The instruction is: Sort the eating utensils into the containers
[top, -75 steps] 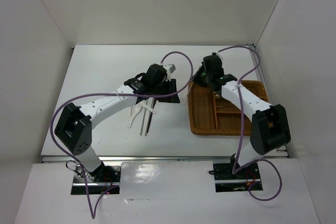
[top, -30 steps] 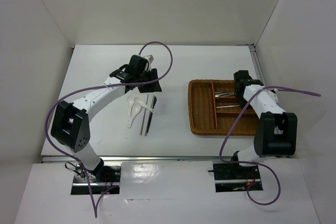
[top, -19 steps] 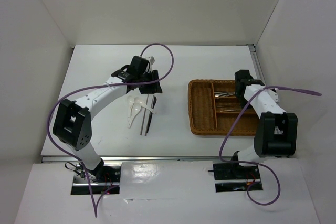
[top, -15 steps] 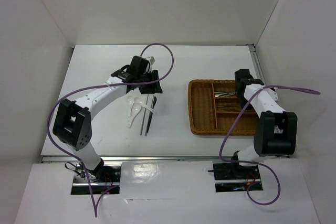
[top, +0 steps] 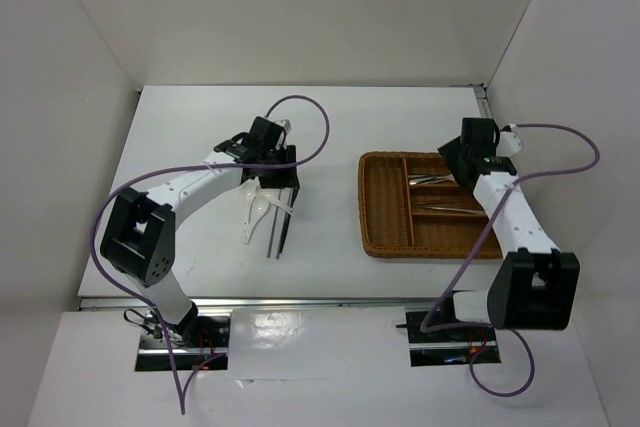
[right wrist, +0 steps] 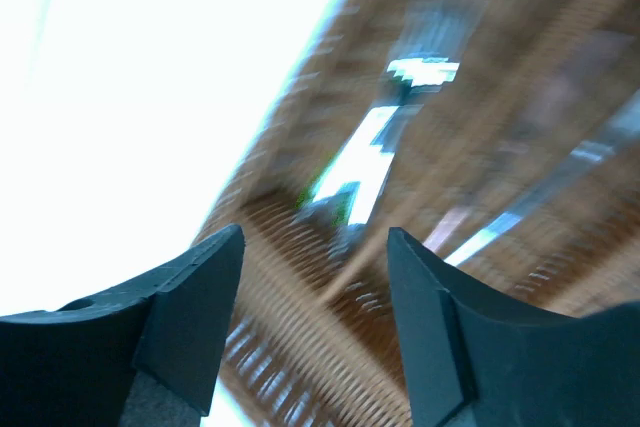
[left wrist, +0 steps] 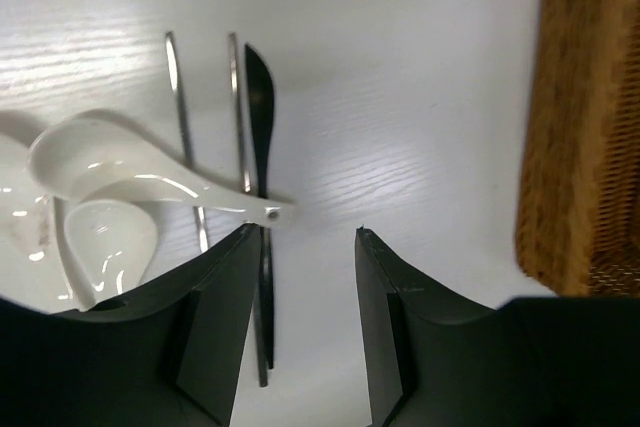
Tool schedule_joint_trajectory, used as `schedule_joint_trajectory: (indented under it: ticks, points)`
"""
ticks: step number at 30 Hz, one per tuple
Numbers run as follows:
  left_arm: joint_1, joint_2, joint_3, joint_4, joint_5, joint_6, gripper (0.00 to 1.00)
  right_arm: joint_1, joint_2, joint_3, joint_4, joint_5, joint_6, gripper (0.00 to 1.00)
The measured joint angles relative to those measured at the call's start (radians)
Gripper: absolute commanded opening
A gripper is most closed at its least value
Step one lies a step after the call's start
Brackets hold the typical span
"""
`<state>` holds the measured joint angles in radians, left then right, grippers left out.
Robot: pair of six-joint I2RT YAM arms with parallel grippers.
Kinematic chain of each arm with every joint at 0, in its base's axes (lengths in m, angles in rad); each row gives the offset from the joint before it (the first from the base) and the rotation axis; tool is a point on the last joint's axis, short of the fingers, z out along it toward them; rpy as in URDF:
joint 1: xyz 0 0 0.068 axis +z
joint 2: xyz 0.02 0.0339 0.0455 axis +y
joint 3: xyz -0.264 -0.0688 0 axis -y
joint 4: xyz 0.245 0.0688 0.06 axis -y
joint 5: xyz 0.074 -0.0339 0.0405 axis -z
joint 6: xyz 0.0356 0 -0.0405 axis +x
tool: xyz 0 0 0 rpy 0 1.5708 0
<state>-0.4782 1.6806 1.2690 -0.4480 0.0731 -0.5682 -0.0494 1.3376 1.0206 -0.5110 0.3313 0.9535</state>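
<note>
1. Top view: the left gripper [top: 272, 175] hovered over the white spoons [top: 258, 209] and chopsticks [top: 281, 222], well apart from the wicker tray [top: 368, 222], which held forks [top: 440, 185].
2. Left wrist: its jaws stood spread and empty. Picking a spoon seemed the step in hand, calling for a descent and a close on the handle.
3. Right wrist: the right gripper [right wrist: 315, 237] was spread and empty above the blurred tray.

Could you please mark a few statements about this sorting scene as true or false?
1. The white spoons lie on the table, outside the wicker tray. True.
2. The left end effector is shut on a spoon. False: it is open and empty above the spoons.
3. The silver forks lie inside the tray. True.
4. The chopsticks are in the tray. False: they lie on the table beside the spoons.
5. The right end effector grips a fork. False: it is open and empty over the tray.
</note>
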Motion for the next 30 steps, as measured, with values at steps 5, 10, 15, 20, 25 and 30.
schedule_joint_trajectory:
  ticks: [5, 10, 15, 20, 25, 30]
  points:
    - [0.000, 0.000, -0.055, 0.001, -0.021, 0.019, 0.51, 0.000, -0.127, -0.103, 0.191, -0.192, -0.125, 0.68]
    - [-0.012, 0.006, -0.055, 0.038, -0.021, 0.021, 0.50, 0.000, -0.107, -0.126, 0.220, -0.277, -0.167, 0.69]
    - [-0.025, 0.061, -0.055, 0.060, -0.024, 0.023, 0.49, 0.000, -0.092, -0.132, 0.221, -0.314, -0.178, 0.69]
    - [-0.027, 0.127, -0.055, 0.058, -0.030, 0.024, 0.48, 0.000, -0.091, -0.157, 0.226, -0.339, -0.178, 0.69]
    - [-0.027, 0.158, -0.034, 0.058, -0.029, 0.043, 0.47, 0.000, -0.091, -0.161, 0.227, -0.347, -0.178, 0.69]
    - [-0.027, 0.177, -0.013, 0.059, -0.021, 0.045, 0.47, 0.000, -0.088, -0.162, 0.228, -0.347, -0.176, 0.69]
